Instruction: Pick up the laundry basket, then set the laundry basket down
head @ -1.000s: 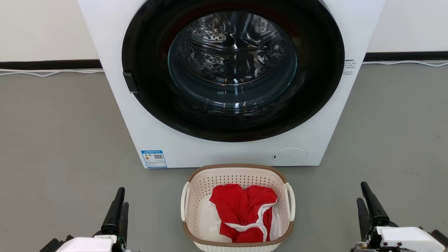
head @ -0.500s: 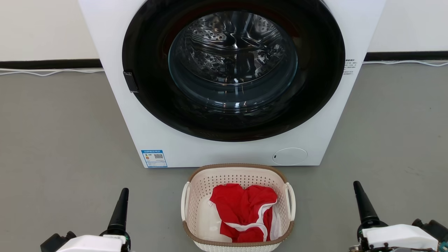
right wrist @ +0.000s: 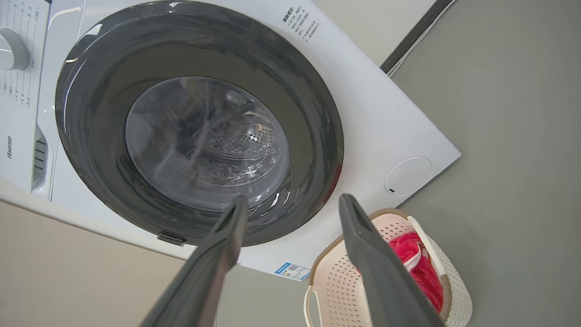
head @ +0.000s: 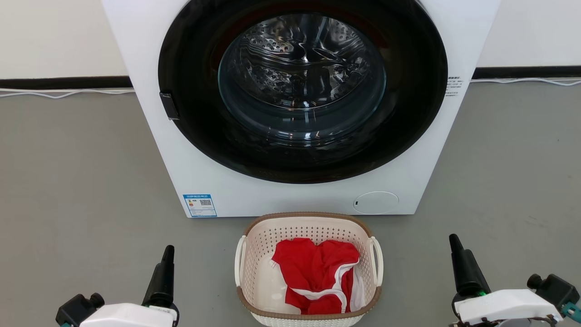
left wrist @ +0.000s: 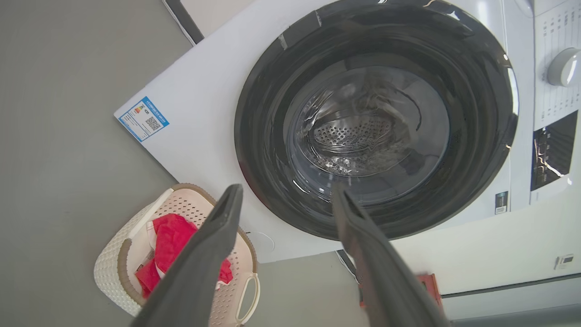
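Scene: A white front-loading washing machine (head: 150,150) stands on a grey floor (head: 68,181). Its round dark door (head: 190,136) is closed, and the steel drum shows through the glass.

Task object: The laundry basket (head: 256,254) is cream perforated plastic with a brown woven-look rim. It sits upright on the floor just in front of the washing machine, below the door and close to the lower front panel.

Contents: A crumpled red garment (head: 313,272) with white trim lies inside the basket.

Handles: A white loop handle (head: 239,261) sits on each side of the basket. Nothing touches either one.

Left gripper: The left gripper (left wrist: 286,190) is released, its two dark fingers spread and empty. It hovers in front of the washing machine on the side of the machine's blue label (head: 199,205), well apart from the basket.

Right gripper: The right gripper (right wrist: 292,199) is also released and empty. It hovers in front of the washing machine on the side of the machine's round cover (head: 376,202), well apart from the basket.
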### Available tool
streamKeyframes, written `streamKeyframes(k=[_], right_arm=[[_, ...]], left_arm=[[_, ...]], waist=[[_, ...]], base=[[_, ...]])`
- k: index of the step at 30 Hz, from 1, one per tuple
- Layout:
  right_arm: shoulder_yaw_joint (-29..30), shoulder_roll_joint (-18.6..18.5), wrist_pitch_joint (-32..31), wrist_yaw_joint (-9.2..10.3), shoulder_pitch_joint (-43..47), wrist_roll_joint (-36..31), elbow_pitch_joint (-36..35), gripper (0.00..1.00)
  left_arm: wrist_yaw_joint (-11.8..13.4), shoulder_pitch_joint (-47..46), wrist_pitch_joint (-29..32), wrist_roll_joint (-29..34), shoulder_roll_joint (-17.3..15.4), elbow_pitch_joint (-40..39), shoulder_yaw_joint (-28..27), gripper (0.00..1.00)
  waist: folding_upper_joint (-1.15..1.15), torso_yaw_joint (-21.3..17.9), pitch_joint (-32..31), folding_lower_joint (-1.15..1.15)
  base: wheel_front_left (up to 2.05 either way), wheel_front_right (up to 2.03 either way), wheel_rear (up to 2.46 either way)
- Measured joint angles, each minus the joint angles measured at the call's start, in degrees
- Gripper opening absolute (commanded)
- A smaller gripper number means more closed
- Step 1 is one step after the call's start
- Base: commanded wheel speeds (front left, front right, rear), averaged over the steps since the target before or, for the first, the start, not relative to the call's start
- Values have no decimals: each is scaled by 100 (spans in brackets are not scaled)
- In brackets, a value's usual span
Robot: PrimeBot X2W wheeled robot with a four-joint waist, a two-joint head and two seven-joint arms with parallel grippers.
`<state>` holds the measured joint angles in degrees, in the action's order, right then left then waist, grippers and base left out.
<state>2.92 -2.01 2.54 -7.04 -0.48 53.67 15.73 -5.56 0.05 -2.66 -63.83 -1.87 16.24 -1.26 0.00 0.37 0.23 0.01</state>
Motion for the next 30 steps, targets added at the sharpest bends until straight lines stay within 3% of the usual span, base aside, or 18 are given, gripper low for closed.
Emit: streamKeyframes(k=[30], right_arm=[[-129, -5, 460, -2, -22, -2215, -12, 100]], left_arm=[[104, -1, -491, 1878, -12, -16, 182, 100]], waist=[[0, 2, 24, -1]], base=[[0, 0, 0]])
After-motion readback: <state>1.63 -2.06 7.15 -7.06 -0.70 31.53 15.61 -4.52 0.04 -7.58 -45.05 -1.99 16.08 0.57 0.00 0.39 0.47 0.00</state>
